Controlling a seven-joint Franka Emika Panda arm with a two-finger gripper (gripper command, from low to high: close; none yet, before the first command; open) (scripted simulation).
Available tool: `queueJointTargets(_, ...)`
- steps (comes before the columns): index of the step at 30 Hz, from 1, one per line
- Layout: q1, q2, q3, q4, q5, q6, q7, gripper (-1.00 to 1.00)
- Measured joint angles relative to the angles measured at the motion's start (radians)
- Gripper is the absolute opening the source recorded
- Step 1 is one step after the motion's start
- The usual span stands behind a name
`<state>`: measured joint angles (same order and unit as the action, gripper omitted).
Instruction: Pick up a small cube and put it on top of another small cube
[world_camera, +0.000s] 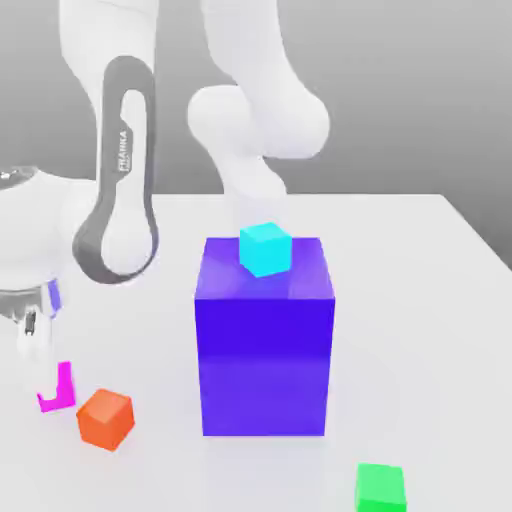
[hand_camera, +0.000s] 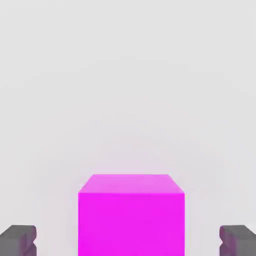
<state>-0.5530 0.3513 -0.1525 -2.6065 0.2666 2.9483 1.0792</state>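
White tabletop (world_camera: 420, 300) spreads beneath us; our gripper (hand_camera: 128, 240) stands open, fingers clear of the magenta cube (hand_camera: 131, 215) between them; green cube (world_camera: 380, 487) lies well apart.

The big blue-violet block (world_camera: 265, 340) with the cyan cube (world_camera: 265, 248) atop stood mid-table (world_camera: 440, 300), between the magenta cube (world_camera: 60, 390) and green cube (world_camera: 380, 487). Orange cube (world_camera: 105, 418) crowded the magenta one.

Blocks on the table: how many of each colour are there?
Small magenta cube: 1
Small orange cube: 1
Small cyan cube: 1
Small green cube: 1
Big blue-violet block: 1
Total: 5
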Motion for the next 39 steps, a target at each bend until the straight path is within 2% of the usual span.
queueJointTargets(6,-0.007,0.008,0.008,0.002,0.002,0.007,-0.001,-1.00)
queueJointTargets(12,0.068,-0.172,-0.076,-0.033,-0.141,-0.137,0.098,-1.00)
queueJointTargets(26,0.439,-0.173,0.317,0.155,-0.317,-0.325,-0.089,-1.00)
queueJointTargets(30,0.559,-0.034,0.369,0.237,-0.417,-0.273,-0.100,-1.00)
queueJointTargets(31,0.577,-0.003,0.367,0.248,-0.435,-0.255,-0.096,1.00)
queueJointTargets(37,0.586,0.013,0.366,0.254,-0.445,-0.246,-0.093,1.00)
queueJointTargets(39,0.581,-0.021,0.380,0.255,-0.429,-0.280,-0.108,1.00)
